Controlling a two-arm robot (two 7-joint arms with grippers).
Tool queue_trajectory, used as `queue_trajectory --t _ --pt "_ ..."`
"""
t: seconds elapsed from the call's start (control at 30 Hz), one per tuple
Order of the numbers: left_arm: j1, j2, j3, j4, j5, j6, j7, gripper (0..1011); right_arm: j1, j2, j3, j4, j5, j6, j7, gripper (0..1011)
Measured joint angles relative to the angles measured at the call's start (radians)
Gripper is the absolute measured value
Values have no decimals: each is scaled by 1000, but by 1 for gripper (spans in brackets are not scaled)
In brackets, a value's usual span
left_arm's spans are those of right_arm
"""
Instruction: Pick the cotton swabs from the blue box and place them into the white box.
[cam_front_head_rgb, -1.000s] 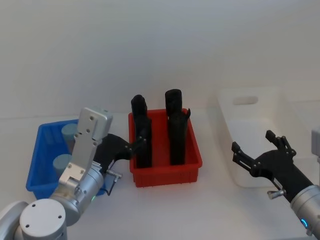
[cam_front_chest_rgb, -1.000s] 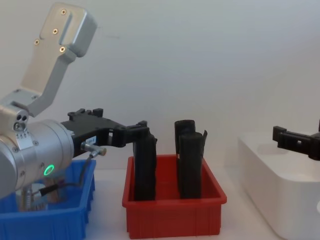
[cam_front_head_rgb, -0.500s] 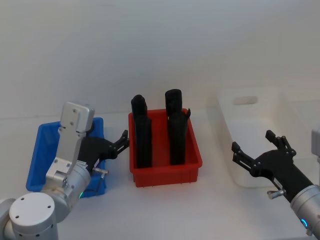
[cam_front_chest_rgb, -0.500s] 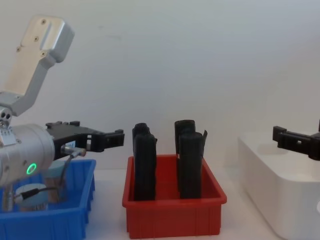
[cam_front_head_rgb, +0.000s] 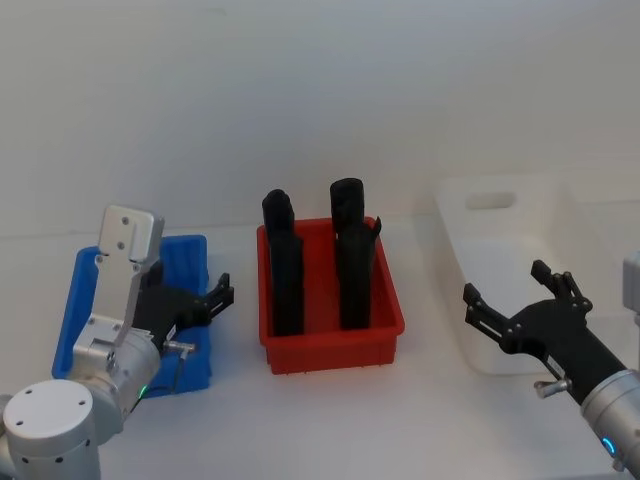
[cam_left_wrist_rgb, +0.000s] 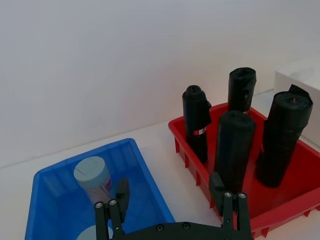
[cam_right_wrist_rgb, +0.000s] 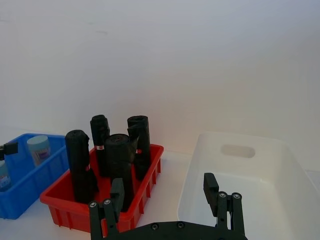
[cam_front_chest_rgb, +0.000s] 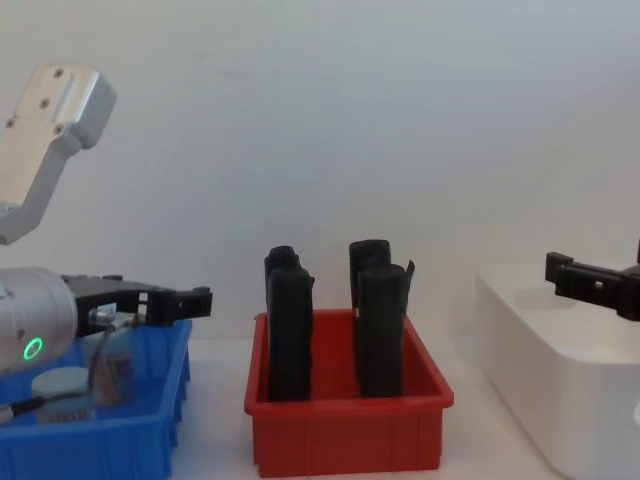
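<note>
We see the left gripper (cam_front_head_rgb: 218, 297) at lower left of the head frame, held level over the blue box (cam_front_head_rgb: 192, 252), fingers spread wide w/ nothing btwn them, aimed toward the red bin (cam_front_head_rgb: 330, 345). Two jars of cotton swabs (cam_left_wrist_rgb: 93, 176) stand inside that box. The right gripper (cam_front_head_rgb: 505, 284) hovers at lower right before the white box (cam_front_head_rgb: 500, 214), also spread & empty; four upright black rolls (cam_front_head_rgb: 285, 270) in the red bin sit btwn the boxes

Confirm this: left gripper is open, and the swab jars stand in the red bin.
Not quite. The swab jars stand in the blue box, as the left wrist view shows, not the red bin. The left gripper is open.
</note>
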Motion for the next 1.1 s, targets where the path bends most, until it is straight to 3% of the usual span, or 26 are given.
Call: queue_trajectory --t 0.4,1.1 --pt "-18 1 -26 58 -19 38 20 1004 0 0 0 0 0 0 0 1002" --pt "-80 -5 -72 209 -31 40 3 1004 0 0 0 0 0 0 0 1002"
